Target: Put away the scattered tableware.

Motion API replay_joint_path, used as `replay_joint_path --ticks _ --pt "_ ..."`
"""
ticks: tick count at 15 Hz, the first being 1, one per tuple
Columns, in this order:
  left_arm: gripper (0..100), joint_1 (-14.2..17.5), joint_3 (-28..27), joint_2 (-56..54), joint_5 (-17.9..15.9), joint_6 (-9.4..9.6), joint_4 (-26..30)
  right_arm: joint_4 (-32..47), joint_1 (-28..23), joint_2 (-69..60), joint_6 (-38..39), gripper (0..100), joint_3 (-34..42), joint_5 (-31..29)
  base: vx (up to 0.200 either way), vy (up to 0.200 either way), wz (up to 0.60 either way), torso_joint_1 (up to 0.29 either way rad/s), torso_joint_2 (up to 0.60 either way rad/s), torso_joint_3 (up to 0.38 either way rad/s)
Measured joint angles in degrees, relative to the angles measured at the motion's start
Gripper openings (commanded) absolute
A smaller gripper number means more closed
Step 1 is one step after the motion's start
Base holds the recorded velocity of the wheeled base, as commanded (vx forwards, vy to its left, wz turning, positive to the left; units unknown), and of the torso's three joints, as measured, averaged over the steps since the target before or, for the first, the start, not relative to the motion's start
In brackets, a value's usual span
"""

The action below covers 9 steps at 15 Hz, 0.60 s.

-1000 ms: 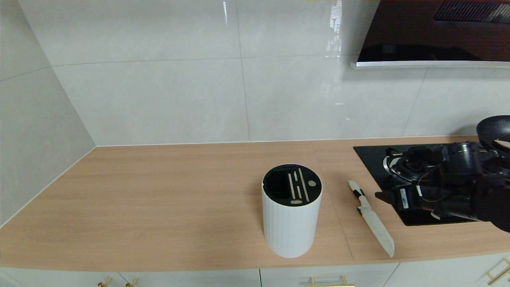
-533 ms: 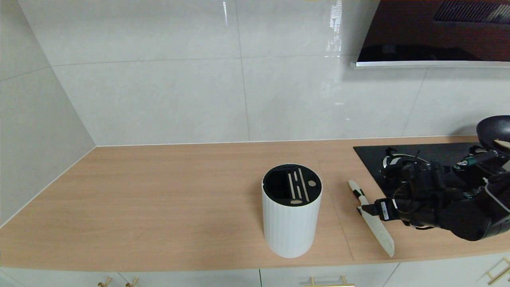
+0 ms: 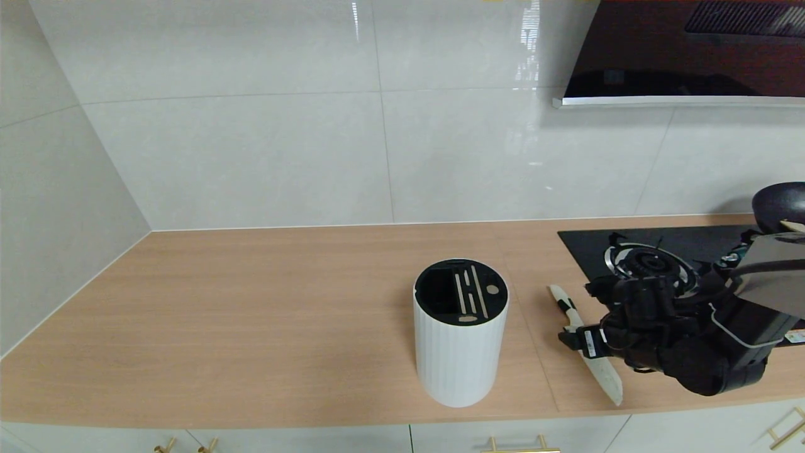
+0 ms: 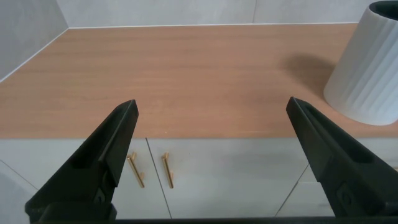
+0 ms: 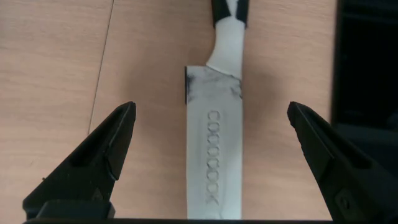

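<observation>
Right claw (image 5: 210, 115), jaws apart, straddles the knife (image 5: 211, 174) mid-blade at frame centre; I reckon I should shift toward the handle (image 5: 229, 9) at top before closing.

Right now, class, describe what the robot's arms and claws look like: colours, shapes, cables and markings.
The right arm is black and bulky with rounded joints, thin cables looping along it and a white label near the wrist. The left claw and right claw both have matte black, flat, wedge-shaped fingers.
</observation>
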Motion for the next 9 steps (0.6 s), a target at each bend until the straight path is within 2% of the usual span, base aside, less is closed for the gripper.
replay_joint_path --ticks 9 --pt "100 0.0 0.0 0.0 -0.02 0.0 0.0 -5.03 -0.18 4.74 -0.55 100 -1.21 -0.1 0.0 0.0 0.0 0.0 0.0 0.0"
